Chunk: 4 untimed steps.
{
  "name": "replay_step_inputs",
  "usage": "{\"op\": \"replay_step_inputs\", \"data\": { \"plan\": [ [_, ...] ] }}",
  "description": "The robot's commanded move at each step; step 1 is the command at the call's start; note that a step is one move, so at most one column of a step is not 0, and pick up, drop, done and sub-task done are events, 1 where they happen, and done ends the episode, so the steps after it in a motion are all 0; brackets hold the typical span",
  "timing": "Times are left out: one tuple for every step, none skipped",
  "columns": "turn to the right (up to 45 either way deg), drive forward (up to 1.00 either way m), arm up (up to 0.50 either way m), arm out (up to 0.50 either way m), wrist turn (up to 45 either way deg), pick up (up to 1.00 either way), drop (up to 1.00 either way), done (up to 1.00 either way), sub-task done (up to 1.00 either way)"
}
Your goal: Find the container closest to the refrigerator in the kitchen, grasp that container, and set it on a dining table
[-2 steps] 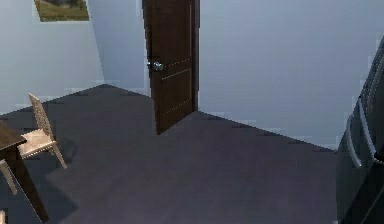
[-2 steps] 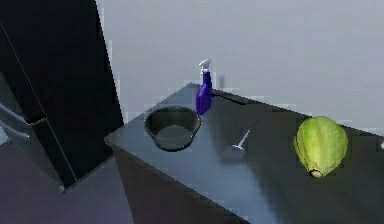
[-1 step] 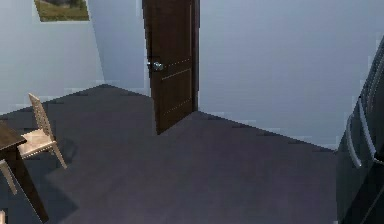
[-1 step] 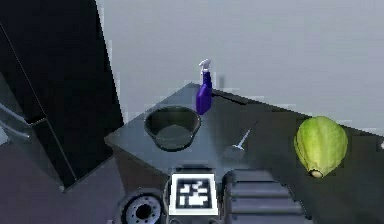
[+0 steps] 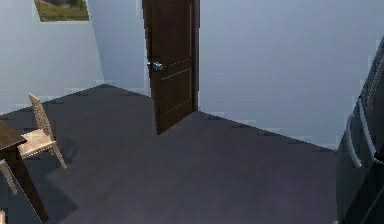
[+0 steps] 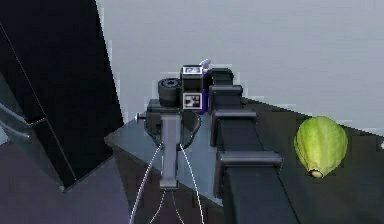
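In the arm side view the tall dark refrigerator (image 6: 60,90) stands at the left, with the dark counter (image 6: 345,195) running from just beside it to the right. No container can be named with confidence. The only candidate is a small dark-blue patch (image 6: 200,108) just behind the two white marker squares (image 6: 190,85), near the refrigerator end of the counter, and its shape is too small to tell. If that is the container, it is probably light and rigid with smooth, slippery walls. It would then be best taken across the body, low enough not to tip, rather than by the rim.

The pincer (image 6: 172,190) sits left of the marker squares, its dark body and thin fingers over the counter's near edge. How wide it stands cannot be told, nor whether it holds or touches anything. Right of it the arm (image 6: 245,175) rises as a dark bar, and further right a green leafy head (image 6: 320,145) lies on the counter, well apart from the pincer.

In the forward view a dark table (image 5: 15,150) with a wooden chair (image 5: 42,130) stands at the left — a likely place to set the container.
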Motion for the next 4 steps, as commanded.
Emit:
{"op": "replay_step_inputs", "data": {
  "plan": [
    [0.0,0.00,0.00,0.00,45.0,0.00,0.00,0.00,0.00],
    [0.0,0.00,0.00,0.00,45.0,0.00,0.00,0.00,0.00],
    [0.0,0.00,0.00,0.00,45.0,0.00,0.00,0.00,0.00],
    [0.0,0.00,0.00,0.00,27.0,0.00,0.00,0.00,0.00]
  ]
}}
